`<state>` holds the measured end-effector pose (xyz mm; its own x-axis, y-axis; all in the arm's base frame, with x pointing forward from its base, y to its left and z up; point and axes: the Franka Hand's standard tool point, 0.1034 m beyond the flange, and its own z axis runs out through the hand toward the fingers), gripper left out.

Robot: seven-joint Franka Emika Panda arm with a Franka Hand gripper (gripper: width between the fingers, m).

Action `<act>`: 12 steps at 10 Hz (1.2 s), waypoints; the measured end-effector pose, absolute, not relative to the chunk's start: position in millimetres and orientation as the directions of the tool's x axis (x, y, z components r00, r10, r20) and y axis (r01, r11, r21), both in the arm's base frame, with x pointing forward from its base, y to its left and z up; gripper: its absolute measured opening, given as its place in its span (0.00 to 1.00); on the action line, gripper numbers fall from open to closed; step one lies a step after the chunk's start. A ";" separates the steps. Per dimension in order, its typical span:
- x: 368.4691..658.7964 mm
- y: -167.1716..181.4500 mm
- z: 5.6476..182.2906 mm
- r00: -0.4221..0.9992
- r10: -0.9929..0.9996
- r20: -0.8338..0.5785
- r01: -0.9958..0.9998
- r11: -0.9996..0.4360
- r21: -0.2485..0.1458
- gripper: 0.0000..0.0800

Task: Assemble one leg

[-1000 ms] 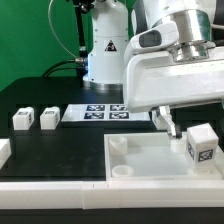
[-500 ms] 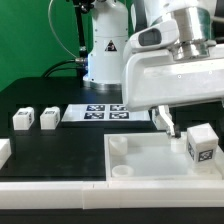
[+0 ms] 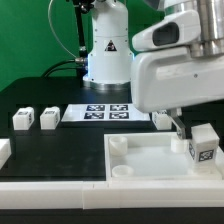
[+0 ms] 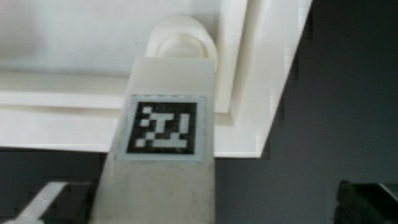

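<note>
A leg, a stubby white block with a black-and-white tag, stands upright at the right end of the large white tray-like part. In the wrist view the leg reaches up to the tray's round corner socket. My gripper is down around this leg and open. In the wrist view the gripper has one dark fingertip close beside the leg and the other well apart from it. Two more legs stand on the black table at the exterior view's left.
The marker board lies flat on the table behind the tray. The robot's white base stands at the back. Another white part shows at the exterior view's far left edge. A white strip runs along the front.
My gripper has shifted toward the exterior view's right and a little higher, closer around the tagged leg on the tray. The leg has turned and shifted slightly right; the other parts have not moved.
</note>
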<state>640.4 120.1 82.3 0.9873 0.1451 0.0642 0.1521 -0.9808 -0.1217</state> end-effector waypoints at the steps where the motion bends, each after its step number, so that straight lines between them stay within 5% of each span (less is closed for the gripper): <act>1: 636.1 114.6 78.0 0.986 0.159 -0.051 0.151 -0.980 -0.133 0.81; 4: 638.3 111.3 72.4 0.978 0.153 -0.141 0.133 -0.981 -0.142 0.81; 6: 638.1 111.2 72.1 0.980 0.135 -0.144 0.115 -0.983 -0.140 0.45; 7: 638.1 111.4 72.1 0.982 0.122 -0.146 0.101 -0.985 -0.139 0.45; 8: 637.9 112.9 72.1 0.986 -0.011 -0.164 -0.032 -0.992 -0.122 0.36; 12: 635.6 114.6 70.6 0.849 -0.516 -0.119 -0.525 -0.848 -0.073 0.36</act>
<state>635.6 114.6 70.6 0.8485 -0.5156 -0.1191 -0.5254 -0.8477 -0.0731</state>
